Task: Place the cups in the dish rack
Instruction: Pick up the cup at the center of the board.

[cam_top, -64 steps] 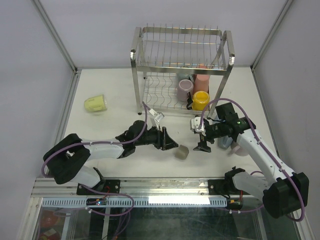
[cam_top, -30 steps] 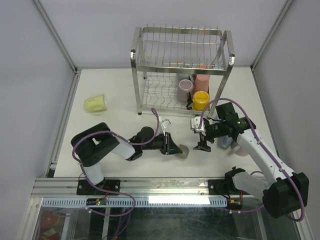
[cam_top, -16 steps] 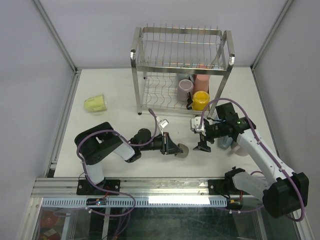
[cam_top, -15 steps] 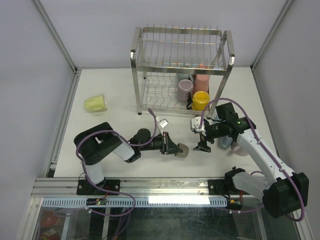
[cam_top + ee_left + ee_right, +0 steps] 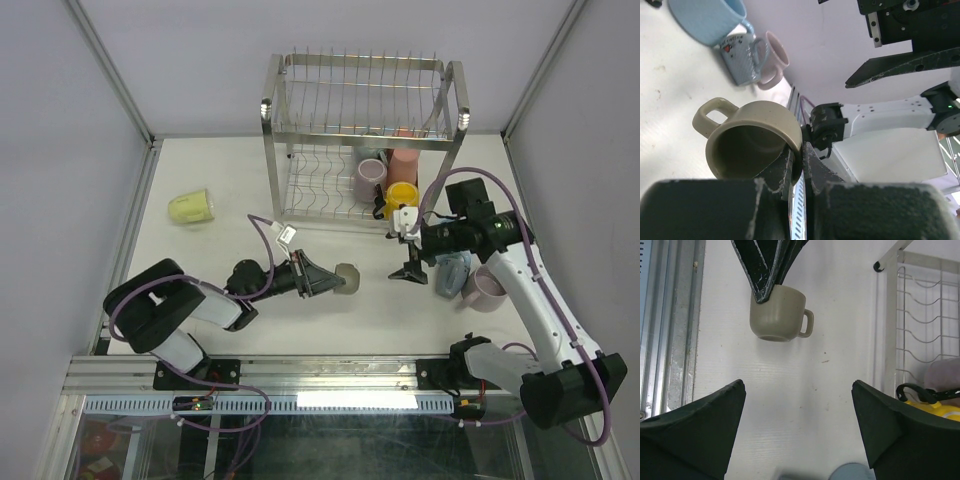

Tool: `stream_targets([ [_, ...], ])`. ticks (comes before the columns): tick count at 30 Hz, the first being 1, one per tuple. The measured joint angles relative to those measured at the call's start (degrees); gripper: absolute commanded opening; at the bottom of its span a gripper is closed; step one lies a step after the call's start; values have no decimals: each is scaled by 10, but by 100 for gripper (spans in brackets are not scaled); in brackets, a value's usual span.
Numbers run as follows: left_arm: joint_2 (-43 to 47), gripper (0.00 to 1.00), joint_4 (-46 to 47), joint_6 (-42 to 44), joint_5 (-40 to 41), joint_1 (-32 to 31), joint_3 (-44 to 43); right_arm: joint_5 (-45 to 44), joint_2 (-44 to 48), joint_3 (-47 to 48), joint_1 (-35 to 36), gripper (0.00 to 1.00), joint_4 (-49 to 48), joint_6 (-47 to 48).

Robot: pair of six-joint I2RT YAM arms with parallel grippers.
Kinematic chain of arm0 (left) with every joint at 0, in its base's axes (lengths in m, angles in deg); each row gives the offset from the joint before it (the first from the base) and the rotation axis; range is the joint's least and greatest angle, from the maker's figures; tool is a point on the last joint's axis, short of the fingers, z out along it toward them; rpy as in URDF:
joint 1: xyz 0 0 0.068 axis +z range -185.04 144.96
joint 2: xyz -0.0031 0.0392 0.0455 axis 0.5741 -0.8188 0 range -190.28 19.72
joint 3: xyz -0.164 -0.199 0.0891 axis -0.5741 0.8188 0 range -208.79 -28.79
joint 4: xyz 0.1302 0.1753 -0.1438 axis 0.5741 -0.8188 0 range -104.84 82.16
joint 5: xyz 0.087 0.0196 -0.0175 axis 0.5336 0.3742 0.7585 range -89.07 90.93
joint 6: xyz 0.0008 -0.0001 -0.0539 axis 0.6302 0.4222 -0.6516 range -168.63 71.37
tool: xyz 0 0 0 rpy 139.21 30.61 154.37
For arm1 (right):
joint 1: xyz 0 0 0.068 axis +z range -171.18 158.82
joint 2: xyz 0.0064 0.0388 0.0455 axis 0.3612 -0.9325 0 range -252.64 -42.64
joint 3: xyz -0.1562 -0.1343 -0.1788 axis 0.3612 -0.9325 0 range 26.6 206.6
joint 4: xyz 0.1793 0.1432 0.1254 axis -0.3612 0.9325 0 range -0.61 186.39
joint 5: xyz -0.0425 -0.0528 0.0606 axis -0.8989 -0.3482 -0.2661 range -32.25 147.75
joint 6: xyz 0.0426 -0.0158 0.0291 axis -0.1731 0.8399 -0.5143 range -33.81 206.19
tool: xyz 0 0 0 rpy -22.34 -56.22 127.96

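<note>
Pale yellow mug [image 5: 190, 207] on its side, far left of tabletop [image 5: 230, 180]. Left hand [image 5: 333, 281] clenched on rim of small beige mug [image 5: 347, 277], in front of dish rack [image 5: 360, 140]. Rack mugs [image 5: 402, 197] in lower tier, wire-screened. Right hand [image 5: 411, 252] released. Blue mug [image 5: 452, 272] half hidden under right arm.

The small mug [image 5: 347, 277] is grey-beige. The left mug [image 5: 190, 208] is pale yellow-green. The rack [image 5: 352, 134] is shiny silver, holding a yellow mug [image 5: 401, 196], a pink mug [image 5: 404, 165] and a mauve mug [image 5: 368, 178].
</note>
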Motion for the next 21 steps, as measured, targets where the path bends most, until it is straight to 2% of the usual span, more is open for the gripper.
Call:
stream_targets([
  [5, 81, 0, 14, -16, 0, 27, 24, 23, -28, 78, 0, 90, 45, 14],
  [13, 219, 0, 22, -27, -1, 56, 26, 76, -40, 147, 0, 90, 64, 6],
  [21, 242, 0, 28, -69, -16, 68, -26, 123, -66, 227, 0, 90, 64, -4],
])
